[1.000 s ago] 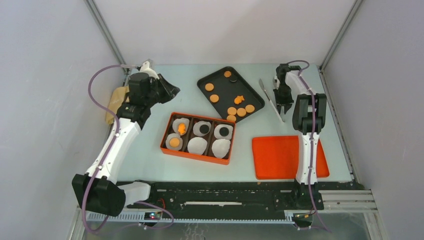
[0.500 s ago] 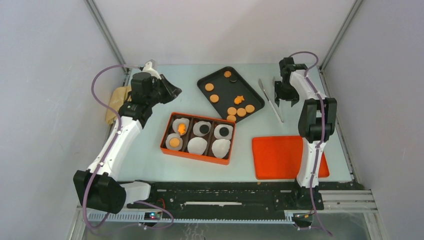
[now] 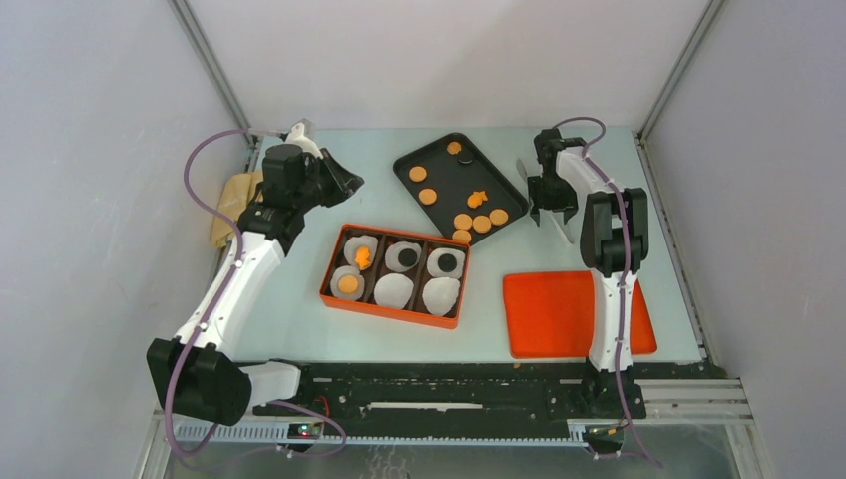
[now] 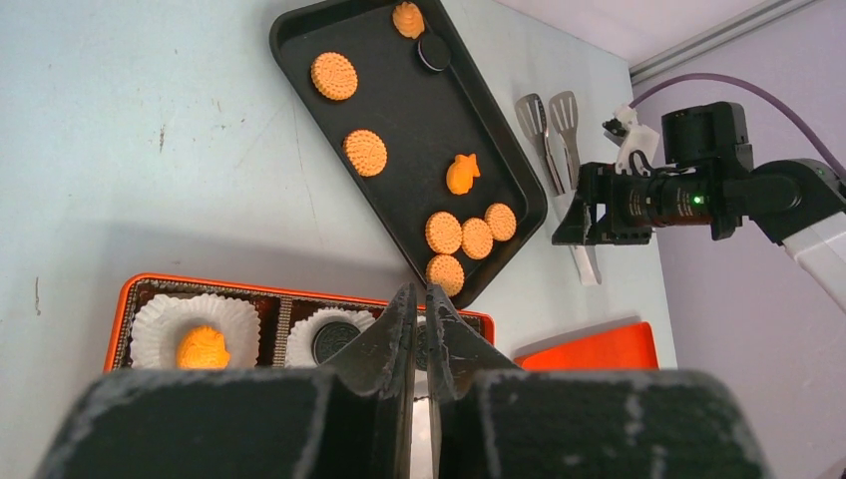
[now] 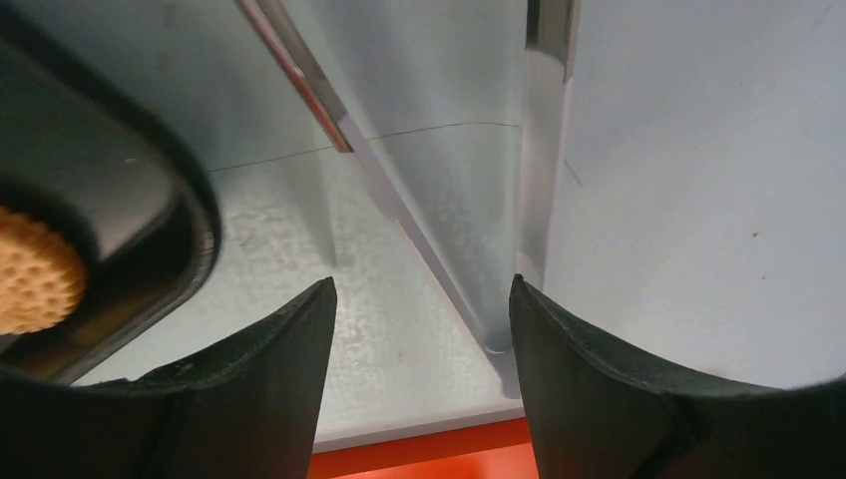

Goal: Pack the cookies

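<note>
At the far right of the table [image 3: 289, 324], the right tool [image 5: 421, 289] hangs low over the tongs [image 4: 565, 108], which lie flat just right of the black tray [image 3: 447, 178]. Its fingers are spread apart and grasp nothing. In the wrist view the tongs' two metal arms run up between them from their joined end, but contact cannot be confirmed. Judgement: it is positioned to take up the tongs as the means of lifting cookies, since its own fingers are coarse for such small biscuits.

The left tool [image 4: 420, 299] is clenched on nothing and held high at the far left, looking down on tray and box. Judgement: it is parked clear of the work.

Cookies [image 3: 481, 224] on the tray: nine.
- Seven are orange-brown, though the one at the far corner is not clearly round.
- One is fish-shaped.
- One is dark.
- Four of the discs cluster at the tray's near corner.

Orange box [image 3: 394, 310], near the middle of the table: six compartments, three by two, each with a white paper liner [image 3: 392, 291].
- Four are filled with one cookie each: fish far left, dark far middle, dark far right, orange disc near left.
- The near middle and near right liners hold nothing.
- Judgement: two placements remain.

Orange lid [image 3: 569, 314]: one, lying flat at the near right, off the box, which leaves the compartments open for loading.
</note>
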{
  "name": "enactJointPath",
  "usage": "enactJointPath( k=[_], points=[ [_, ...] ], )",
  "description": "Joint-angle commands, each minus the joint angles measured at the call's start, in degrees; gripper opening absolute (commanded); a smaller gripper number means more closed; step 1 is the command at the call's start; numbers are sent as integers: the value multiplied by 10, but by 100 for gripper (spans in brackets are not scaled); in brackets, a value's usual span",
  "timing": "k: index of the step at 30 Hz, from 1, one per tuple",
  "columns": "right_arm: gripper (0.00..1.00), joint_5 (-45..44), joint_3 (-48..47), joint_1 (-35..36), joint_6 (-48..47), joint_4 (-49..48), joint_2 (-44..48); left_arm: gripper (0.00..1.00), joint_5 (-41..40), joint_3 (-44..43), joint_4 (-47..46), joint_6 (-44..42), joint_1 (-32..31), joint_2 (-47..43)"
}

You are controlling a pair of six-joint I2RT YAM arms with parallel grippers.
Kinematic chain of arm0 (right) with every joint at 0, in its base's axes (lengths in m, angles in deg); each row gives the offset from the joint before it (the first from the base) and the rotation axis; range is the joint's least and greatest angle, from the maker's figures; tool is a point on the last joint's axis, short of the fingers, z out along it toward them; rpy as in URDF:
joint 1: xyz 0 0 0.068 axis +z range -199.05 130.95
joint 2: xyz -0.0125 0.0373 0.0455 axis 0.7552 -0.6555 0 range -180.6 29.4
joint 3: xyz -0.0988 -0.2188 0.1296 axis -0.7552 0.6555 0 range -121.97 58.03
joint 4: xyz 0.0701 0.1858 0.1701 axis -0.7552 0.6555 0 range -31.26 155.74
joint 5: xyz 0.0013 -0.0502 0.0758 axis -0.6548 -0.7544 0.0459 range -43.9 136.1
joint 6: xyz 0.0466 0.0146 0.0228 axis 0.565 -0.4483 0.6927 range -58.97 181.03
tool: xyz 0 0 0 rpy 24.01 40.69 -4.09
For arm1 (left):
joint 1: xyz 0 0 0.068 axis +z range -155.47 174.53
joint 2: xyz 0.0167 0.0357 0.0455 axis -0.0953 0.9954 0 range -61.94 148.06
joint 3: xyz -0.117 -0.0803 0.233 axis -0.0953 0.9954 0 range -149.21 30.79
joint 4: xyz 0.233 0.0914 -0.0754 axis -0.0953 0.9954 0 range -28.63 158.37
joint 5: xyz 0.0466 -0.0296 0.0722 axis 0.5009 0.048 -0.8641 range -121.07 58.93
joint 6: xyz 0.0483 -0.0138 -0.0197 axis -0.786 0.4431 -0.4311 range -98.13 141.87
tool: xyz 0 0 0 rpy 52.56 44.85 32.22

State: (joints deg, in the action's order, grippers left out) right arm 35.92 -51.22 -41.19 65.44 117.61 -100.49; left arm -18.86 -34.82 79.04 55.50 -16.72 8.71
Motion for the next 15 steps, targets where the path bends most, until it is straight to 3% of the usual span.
enactJointPath(
  k=[1,15],
  points=[
    [72,-7,-34,-20,2,11,11,11,6,-17,-23,4,-3,0],
    [74,0,-32,-23,-4,-1,40,11,10,-10,-27,7,-4,1]
  ],
)
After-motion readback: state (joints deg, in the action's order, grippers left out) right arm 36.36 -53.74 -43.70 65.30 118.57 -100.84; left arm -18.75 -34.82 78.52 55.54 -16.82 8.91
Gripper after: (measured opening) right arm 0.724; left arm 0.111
